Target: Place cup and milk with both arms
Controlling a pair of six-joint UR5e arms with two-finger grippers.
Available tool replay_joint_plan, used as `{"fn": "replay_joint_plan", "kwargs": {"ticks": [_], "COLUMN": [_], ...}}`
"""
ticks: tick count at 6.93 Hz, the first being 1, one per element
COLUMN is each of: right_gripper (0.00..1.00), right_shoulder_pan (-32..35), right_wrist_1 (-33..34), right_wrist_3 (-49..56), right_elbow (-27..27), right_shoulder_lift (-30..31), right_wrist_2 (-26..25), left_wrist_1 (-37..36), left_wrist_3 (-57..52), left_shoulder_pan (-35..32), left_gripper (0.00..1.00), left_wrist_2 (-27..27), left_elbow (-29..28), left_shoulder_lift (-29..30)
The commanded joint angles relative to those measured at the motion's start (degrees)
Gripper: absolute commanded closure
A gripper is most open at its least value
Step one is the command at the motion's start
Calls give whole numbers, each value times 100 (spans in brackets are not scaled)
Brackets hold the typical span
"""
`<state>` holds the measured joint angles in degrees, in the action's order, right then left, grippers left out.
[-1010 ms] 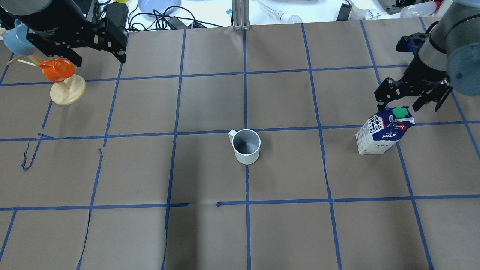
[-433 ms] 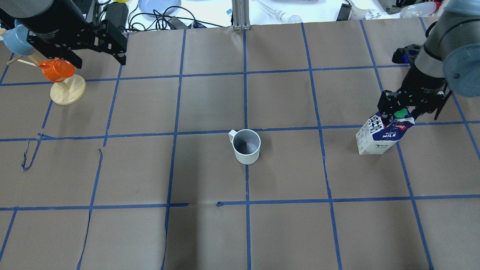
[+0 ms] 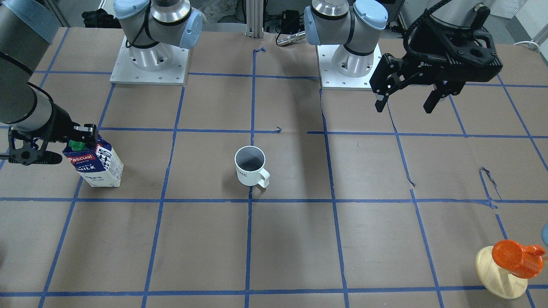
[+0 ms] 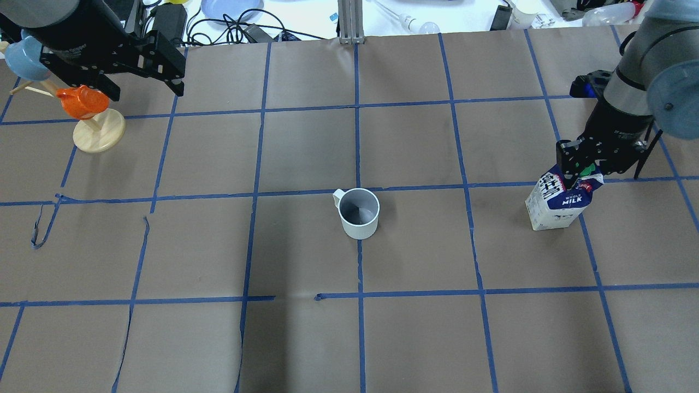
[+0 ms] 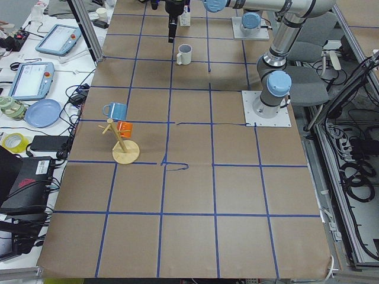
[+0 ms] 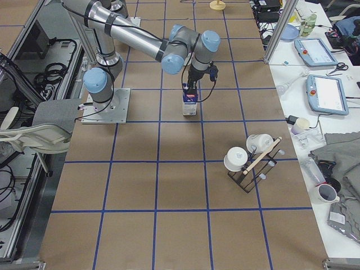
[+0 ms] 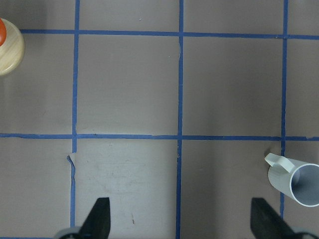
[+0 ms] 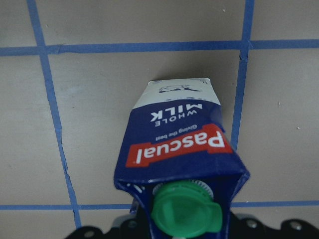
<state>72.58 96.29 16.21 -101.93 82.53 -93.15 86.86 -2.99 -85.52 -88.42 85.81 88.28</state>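
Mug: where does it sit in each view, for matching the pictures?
Front-facing: mug at centre.
Overhead: mug at centre.
Exterior left: mug near top centre.
Exterior right: not visible.
Left wrist: mug at bottom-right edge, cut off.
Right wrist: not in it.
Shared landmark: the tape crossing beside the mug.

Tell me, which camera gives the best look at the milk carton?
The right wrist-mounted view: the milk carton fills it, with its red Pascual label readable and its green cap clear. The front-facing and overhead views show it smaller, its top between the fingers of the right gripper. The exterior right view shows it tiny.
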Motion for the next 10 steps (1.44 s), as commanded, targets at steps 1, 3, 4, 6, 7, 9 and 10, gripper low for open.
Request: {"fn": "replay_joint_plan", "kwargs": {"ticks": [1,3,4,6,7,9,10], "right_gripper": [60,59,59,59,59,58,58], "right_shoulder_pan": [411,1517,1905,2687,2813,2901,2937], "right_wrist_1": [-5,-216,-216,-129,20,327,364], "right_wrist_3": [-91,-842,-1544,-2495,-2639,-2947,-3044], "right_elbow": [364,665,657,613,483,219,218], "right_shoulder_lift": [8,-62,-79,-211,-264,-264,-264], "right_wrist_2": [208,778,964,974,983,1071,1071], "left_wrist_1": [-2,-2,-2,-2,33,42,42], "left_wrist_3": [0,0,0,0,0,0,0], "left_shoulder_pan": [0,0,0,0,-9,-18,-35], "left_gripper": [0,0,0,0,0,0,0], "left_wrist_2": [0,-9,-9,-9,-9,-9,-9], "left_elbow": [15,6,15,6,15,24,24], "left_shoulder_lift": [-12,-12,-3,-4,-29,-38,-30]}}
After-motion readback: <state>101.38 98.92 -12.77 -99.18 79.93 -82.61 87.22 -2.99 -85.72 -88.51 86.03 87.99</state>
